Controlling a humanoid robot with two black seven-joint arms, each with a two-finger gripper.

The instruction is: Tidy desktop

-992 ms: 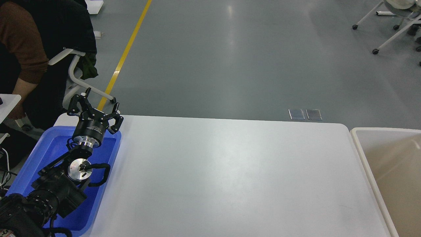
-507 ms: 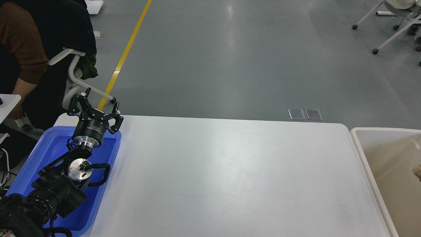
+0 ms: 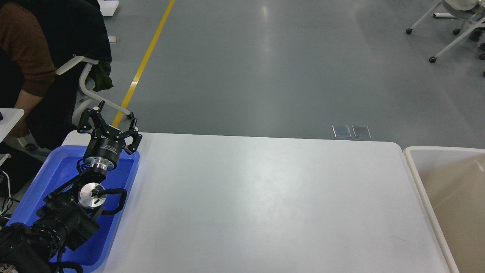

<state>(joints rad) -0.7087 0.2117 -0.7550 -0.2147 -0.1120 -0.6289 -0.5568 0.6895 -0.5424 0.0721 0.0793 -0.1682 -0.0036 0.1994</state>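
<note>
While the left gripper (image 3: 110, 123) hangs exactly where it did half a second ago, above the far end of the blue tray (image 3: 57, 178) with its fingers spread wide and holding nothing, the one change is in the beige bin (image 3: 447, 189) at the right, where the small tan scrap seen at the picture's edge has gone from sight. Between tray and bin stretches the desktop (image 3: 265, 204), a broad, smooth white slab with rounded corners, faintly glossy and filling the lower middle of the view.
</note>
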